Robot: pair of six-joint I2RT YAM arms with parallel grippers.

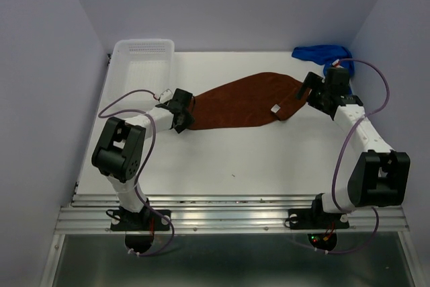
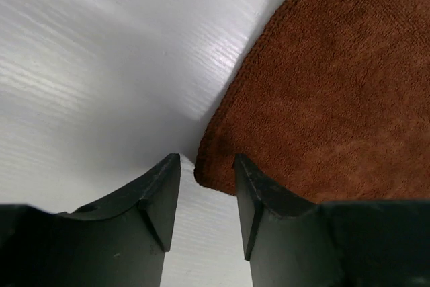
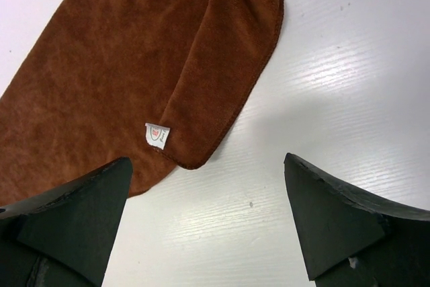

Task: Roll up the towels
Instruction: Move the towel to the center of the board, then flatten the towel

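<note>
The rust-brown towel (image 1: pixel 238 102) is seen as soft, matt cloth with a short nap and a stitched hem; the blue towel (image 1: pixel 321 52) is likewise cloth. The counter (image 1: pixel 235 152) is finished white, faintly grained and slightly glossy. The left tool (image 2: pixel 206 160), the right tool (image 3: pixel 207 162) and the basket (image 1: pixel 144 55) are made of plastic, matt black and perforated white.

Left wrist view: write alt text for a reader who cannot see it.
The corner of a rust-brown towel lies at the narrow gap between the two dark fingers of the left gripper, apparently not pinched. The towel fills the right of the frame; bare white table fills the left.
</note>
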